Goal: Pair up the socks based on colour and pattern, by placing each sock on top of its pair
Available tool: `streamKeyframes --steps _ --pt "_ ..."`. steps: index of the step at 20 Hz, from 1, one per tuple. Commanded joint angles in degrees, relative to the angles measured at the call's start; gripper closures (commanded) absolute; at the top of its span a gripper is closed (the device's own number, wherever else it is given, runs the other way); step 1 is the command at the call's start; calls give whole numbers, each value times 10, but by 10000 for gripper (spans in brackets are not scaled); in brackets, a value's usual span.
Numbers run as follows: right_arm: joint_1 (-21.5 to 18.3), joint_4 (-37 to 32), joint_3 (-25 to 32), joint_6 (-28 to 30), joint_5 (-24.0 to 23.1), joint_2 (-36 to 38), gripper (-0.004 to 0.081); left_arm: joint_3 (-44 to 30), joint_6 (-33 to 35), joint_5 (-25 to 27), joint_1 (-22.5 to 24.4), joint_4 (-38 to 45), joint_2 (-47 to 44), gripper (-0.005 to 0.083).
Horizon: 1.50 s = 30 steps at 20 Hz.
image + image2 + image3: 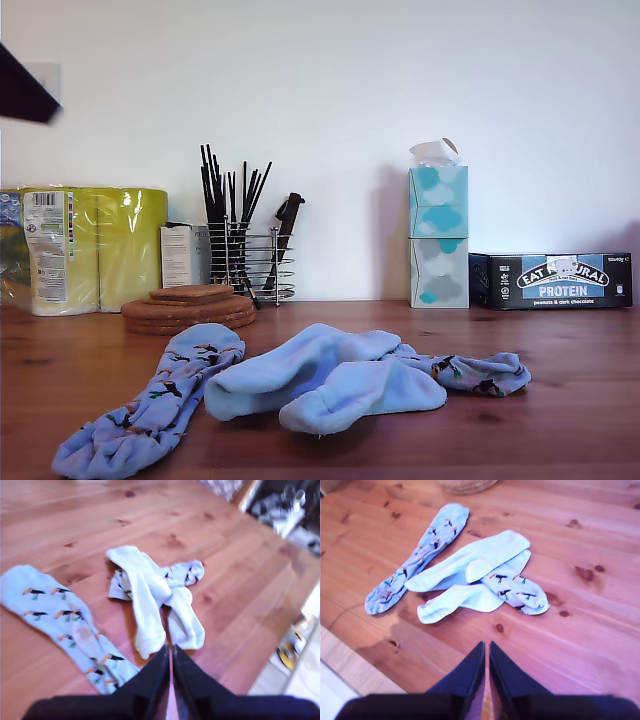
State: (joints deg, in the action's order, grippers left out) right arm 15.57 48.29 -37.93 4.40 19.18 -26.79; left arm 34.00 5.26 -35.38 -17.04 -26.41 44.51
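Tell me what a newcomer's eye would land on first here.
The pile of socks mid-table: two plain socks lying across a toucan sock. The other toucan sock lies apart, toward the exterior view's left. Behind stand stacked tissue boxes and yellow-wrapped rolls. My first gripper and my second gripper hover shut above the table.

Second toucan sock [478, 372] partly hidden under plain socks [320, 380]; toilet-roll pack [60, 245] cut off.

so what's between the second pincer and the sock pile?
Only bare wooden table. In the second wrist view, my second pincer is shut above the table, with nothing between it and the nearest plain sock.
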Motion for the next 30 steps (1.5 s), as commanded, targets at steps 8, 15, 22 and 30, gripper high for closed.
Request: streamKeyframes --steps 8,15,22,30 --pt "9 -11 -5 6 4 -12 783 2 79 66 -129 209 257 610" --pt "14 -21 -5 41 13 -52 783 60 82 174 -182 278 415 322" --pt "65 -82 -5 46 12 -148 783 153 66 205 -194 274 530 308" --pt "88 -138 -5 45 -14 -242 783 200 53 195 -199 244 586 560"
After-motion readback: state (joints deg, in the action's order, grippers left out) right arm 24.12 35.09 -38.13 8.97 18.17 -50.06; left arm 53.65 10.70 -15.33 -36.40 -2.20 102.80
